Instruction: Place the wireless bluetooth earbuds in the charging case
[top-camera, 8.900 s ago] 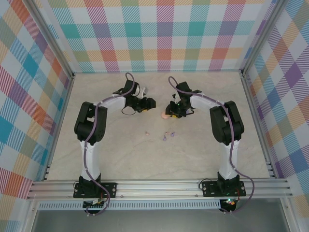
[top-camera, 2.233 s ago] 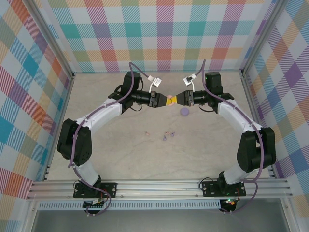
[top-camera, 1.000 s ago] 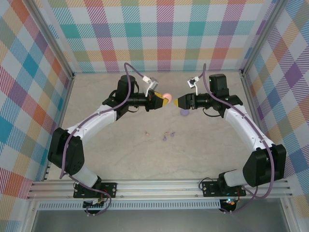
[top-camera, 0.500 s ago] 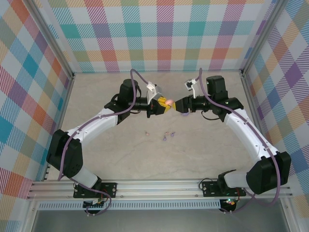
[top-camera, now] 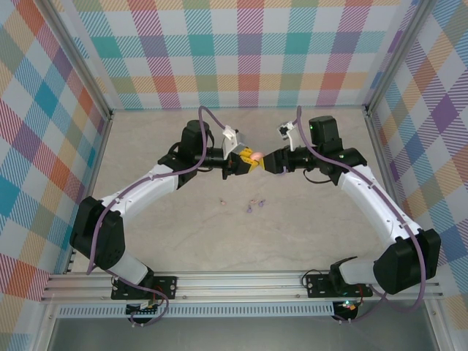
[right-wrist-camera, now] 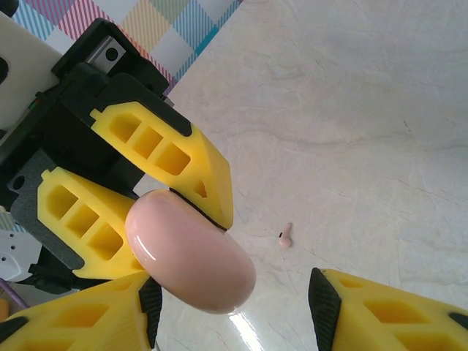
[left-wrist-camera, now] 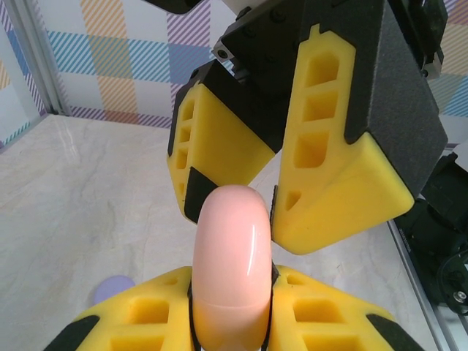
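Note:
A closed pale pink charging case (top-camera: 255, 154) is held above the table, pinched by my left gripper (top-camera: 247, 161), which is shut on it. In the left wrist view the case (left-wrist-camera: 232, 270) stands on edge between my yellow fingers (left-wrist-camera: 131, 322). My right gripper (top-camera: 269, 161) faces it, open, jaws wide around the case's free end (right-wrist-camera: 191, 252); one pad (right-wrist-camera: 151, 303) is close beside it, the other (right-wrist-camera: 322, 300) far off. Tiny earbuds lie on the table: a pink one (top-camera: 223, 200) (right-wrist-camera: 286, 235), and lilac and pink ones (top-camera: 251, 208) (top-camera: 259, 202).
A lilac round disc (left-wrist-camera: 110, 289) lies on the marble table below the grippers; the right arm hides it in the top view. Checked walls (top-camera: 248, 51) and metal frame posts (top-camera: 376, 131) enclose the table.
One second ago the two grippers were apart. Since then the right gripper has closed in on the pink case and the left gripper has turned the case towards it.

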### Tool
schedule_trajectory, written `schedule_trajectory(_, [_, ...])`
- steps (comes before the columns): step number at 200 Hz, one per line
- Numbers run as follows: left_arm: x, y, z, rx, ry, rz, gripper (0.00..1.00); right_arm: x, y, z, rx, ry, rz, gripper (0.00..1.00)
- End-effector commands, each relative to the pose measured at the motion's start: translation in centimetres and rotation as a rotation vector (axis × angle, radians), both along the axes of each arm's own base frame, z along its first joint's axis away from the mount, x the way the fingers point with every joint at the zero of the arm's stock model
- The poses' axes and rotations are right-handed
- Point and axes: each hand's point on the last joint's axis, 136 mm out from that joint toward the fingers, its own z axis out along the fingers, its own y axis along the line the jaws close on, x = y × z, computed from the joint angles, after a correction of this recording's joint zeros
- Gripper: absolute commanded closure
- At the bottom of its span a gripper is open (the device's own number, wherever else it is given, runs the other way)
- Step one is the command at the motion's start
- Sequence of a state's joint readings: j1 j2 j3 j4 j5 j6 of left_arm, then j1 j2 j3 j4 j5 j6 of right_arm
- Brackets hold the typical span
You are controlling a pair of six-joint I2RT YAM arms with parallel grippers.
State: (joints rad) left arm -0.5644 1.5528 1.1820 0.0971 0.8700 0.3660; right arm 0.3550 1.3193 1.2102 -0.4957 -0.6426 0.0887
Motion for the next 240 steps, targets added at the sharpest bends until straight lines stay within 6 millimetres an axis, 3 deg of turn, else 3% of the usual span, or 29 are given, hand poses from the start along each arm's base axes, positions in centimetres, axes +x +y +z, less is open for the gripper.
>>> schedule_trajectory(1, [-2.5, -0.5, 1.9, -0.027, -0.058, -0.087, 0.86, 0.9, -0.3, 0.5, -0.022, -0.036, -0.039, 0.42])
schedule_trajectory(139, [-4.1, -0.4, 2.4, -0.022, -0.062, -0.142, 0.89, 2.1, -1.0, -0.1, -0.057, -0.027, -0.12, 0.41])
schedule_trajectory(187, [-3.1, -0.6, 1.8, -0.017, -0.036, -0.095, 0.89, 1.6, -1.2, 0.8, -0.043, -0.051, -0.121, 0.35])
schedule_trajectory(240, [-1.0, 0.0, 0.7, -0.057, 0.03, 0.004, 0.91, 1.5, -2.9, 0.6, -0.081, -0.061, -0.224, 0.32])
